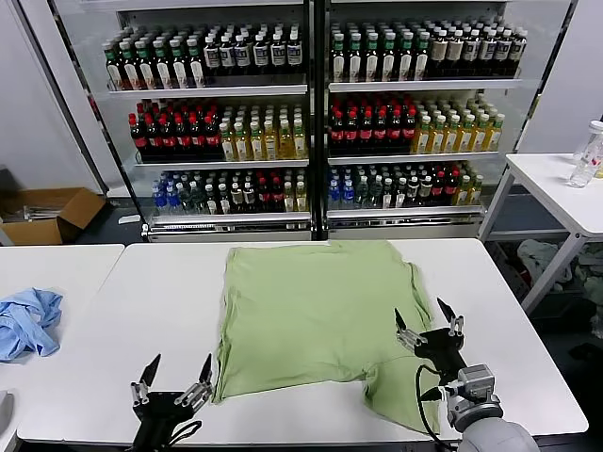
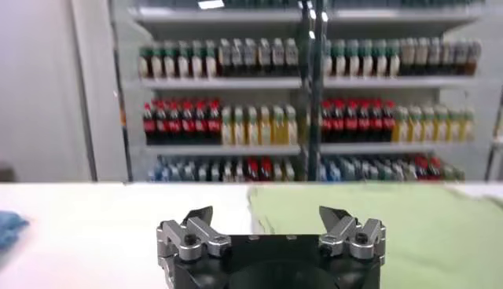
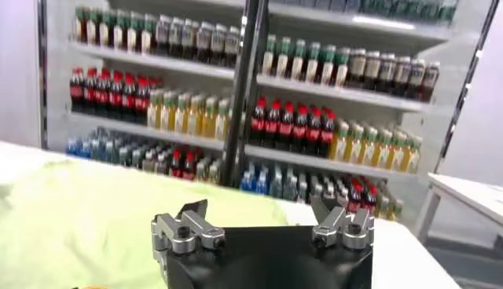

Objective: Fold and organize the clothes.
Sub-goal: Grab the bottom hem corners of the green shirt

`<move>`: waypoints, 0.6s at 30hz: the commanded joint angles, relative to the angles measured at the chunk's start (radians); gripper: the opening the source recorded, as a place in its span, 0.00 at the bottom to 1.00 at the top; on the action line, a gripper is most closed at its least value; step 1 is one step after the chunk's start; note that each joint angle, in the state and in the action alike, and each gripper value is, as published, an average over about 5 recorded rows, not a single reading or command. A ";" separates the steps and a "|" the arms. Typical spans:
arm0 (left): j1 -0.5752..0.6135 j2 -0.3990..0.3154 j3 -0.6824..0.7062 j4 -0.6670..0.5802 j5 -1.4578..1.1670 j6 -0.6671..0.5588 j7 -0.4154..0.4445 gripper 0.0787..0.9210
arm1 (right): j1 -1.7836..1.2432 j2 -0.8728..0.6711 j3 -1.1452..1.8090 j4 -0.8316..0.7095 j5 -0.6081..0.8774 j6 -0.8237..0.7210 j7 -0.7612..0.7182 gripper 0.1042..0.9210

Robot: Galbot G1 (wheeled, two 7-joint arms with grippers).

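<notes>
So the white surface (image 1: 528, 311) is carrying the light green shirt (image 1: 311, 311), which is lying spread flat in the middle. The right hand (image 1: 427, 330) is hovering over the shirt's 4 o'clock corner, fingers spread wide, gripping nothing. The left hand (image 1: 172, 377) is sitting at 7 o'clock just off the hem, also wide open and empty.

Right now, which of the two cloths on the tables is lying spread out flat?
The light green shirt on the middle table is spread flat; the smaller light blue cloth on the left table lies crumpled in a heap.
</notes>
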 commanded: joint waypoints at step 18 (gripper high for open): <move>-0.200 0.110 0.147 0.242 -0.009 0.246 -0.092 0.88 | -0.358 -0.044 0.026 0.068 -0.049 -0.159 -0.073 0.88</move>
